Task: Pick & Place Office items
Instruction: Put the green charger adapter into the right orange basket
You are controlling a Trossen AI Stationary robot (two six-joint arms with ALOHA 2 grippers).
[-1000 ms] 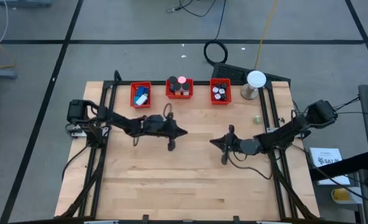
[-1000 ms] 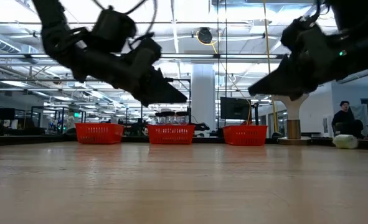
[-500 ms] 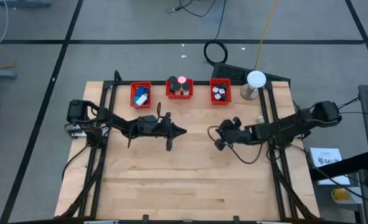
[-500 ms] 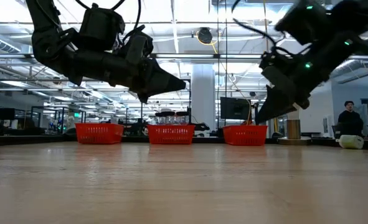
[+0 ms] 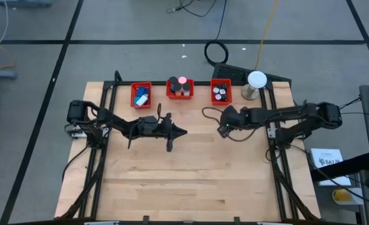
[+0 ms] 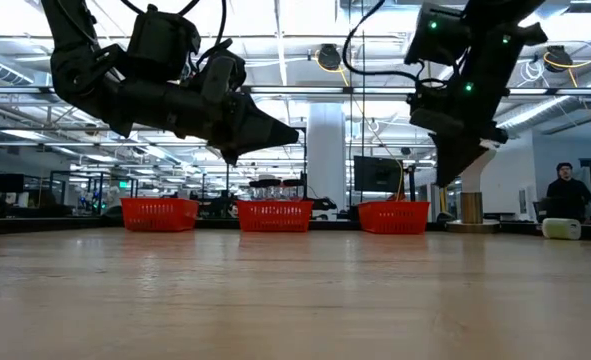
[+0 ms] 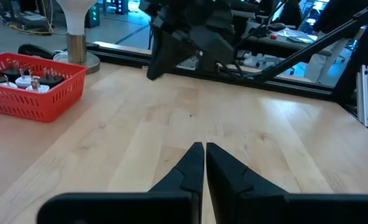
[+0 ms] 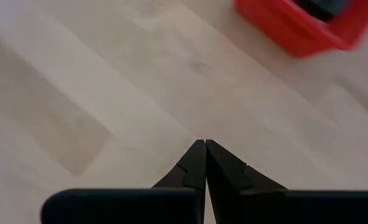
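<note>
The office items lie in three red bins along the table's far edge. The left bin (image 5: 141, 95) holds blue blocks, the middle bin (image 5: 180, 88) bottles with black and pink caps, the right bin (image 5: 221, 92) black and white pieces (image 7: 23, 79). A pale green bit (image 6: 561, 228) rests on the table at the right. My left gripper (image 5: 184, 132) hovers shut over the table's middle, pointing almost level (image 7: 203, 147). My right gripper (image 5: 220, 130) hangs shut near the right bin, slanting down (image 6: 445, 181), with nothing between its fingers (image 8: 203, 143).
A white dome lamp (image 5: 256, 80) stands at the far right corner, beside the right bin. Black frame rails (image 5: 273, 119) run along both sides of the table. A person (image 6: 565, 195) sits in the room beyond. Bare wood (image 5: 184, 181) fills the near half of the table.
My right gripper has swung toward the table's far edge and the right bin, sunk a little, and tipped from nearly level to slanting down, staying shut. My left gripper has tipped up from a downward slant to almost level and keeps its place.
</note>
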